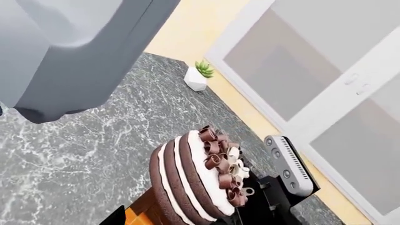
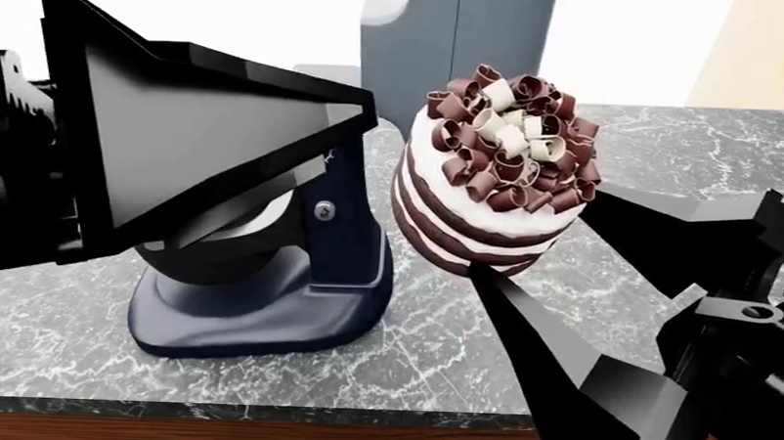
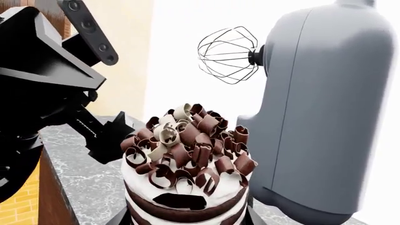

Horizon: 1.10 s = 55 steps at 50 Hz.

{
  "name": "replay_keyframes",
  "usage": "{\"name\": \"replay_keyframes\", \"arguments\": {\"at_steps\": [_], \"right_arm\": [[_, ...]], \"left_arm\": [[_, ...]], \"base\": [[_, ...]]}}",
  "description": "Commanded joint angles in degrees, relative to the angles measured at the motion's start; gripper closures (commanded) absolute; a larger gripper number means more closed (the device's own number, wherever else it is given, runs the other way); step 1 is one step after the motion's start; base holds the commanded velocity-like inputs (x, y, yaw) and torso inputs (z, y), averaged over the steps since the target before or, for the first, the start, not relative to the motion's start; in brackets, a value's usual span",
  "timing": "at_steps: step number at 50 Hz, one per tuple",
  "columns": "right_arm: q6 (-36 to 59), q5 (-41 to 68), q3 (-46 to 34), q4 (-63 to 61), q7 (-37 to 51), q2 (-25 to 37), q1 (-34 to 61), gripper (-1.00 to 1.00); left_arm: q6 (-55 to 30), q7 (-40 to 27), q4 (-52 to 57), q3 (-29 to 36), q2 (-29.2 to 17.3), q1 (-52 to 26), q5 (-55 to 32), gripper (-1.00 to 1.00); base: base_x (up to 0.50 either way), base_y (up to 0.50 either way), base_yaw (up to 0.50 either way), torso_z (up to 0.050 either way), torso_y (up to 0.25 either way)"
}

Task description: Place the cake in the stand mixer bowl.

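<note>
Head view, left to right. Left gripper (image 2: 173, 134): large black wedge-shaped body close to the camera, in front of the stand mixer (image 2: 265, 294). Its fingertips are hidden, so how far it is open cannot be told. It covers most of the stand mixer bowl (image 2: 222, 248); only a dark curved wall and a lighter rim show below the gripper. The mixer's navy base sits on the grey marbled countertop (image 2: 87, 346); its grey head (image 2: 457, 36) is tilted up behind.

Cake (image 2: 499, 165): striped dark and white, topped with brown and white curls, held in the air just right of the mixer column, tilted slightly. It is beside the bowl, not in it.

Right gripper (image 2: 548, 240): closed on the cake. One black finger (image 2: 545, 333) runs under the cake's lower edge and the other meets its right side.

Right wrist view: cake (image 3: 184, 164) sits between the finger bases at the frame edge; wire whisk (image 3: 228, 54) hangs from the mixer head (image 3: 319, 108), above and apart from the cake.

Left wrist view: cake (image 1: 200, 180) above the countertop; small potted plant (image 1: 198, 76) at the counter's far edge.

No legible writing or labels in any view.
</note>
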Motion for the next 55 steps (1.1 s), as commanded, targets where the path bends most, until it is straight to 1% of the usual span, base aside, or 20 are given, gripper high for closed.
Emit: {"name": "replay_keyframes", "arguments": {"at_steps": [1, 18, 33, 55], "right_arm": [[0.06, -1.89, 1.54, 0.13, -1.29, -0.6, 0.11, 1.0], [-1.23, -0.13, 2.55, -0.2, -0.46, 0.12, 0.59, 1.0], [-1.08, -0.49, 3.26, -0.36, -1.46, -0.37, -0.33, 1.0], [-0.94, -1.42, 3.06, -0.01, -1.82, -1.04, -0.66, 1.0]], "left_arm": [[-0.64, 1.48, -1.61, 0.26, 1.89, -0.32, 1.96, -1.0], [-0.78, 2.7, -1.77, 0.1, 1.99, 1.3, 3.37, -1.0], [-1.98, 4.3, -3.96, 1.95, 5.33, 0.27, 4.83, -1.0], [-2.59, 5.83, -4.36, 2.09, 5.9, 0.78, 5.63, -1.0]], "base": [[0.0, 0.0, 0.0, 0.0, 0.0], [0.0, 0.0, 0.0, 0.0, 0.001], [0.0, 0.0, 0.0, 0.001, 0.001], [0.0, 0.0, 0.0, 0.0, 0.0]]}}
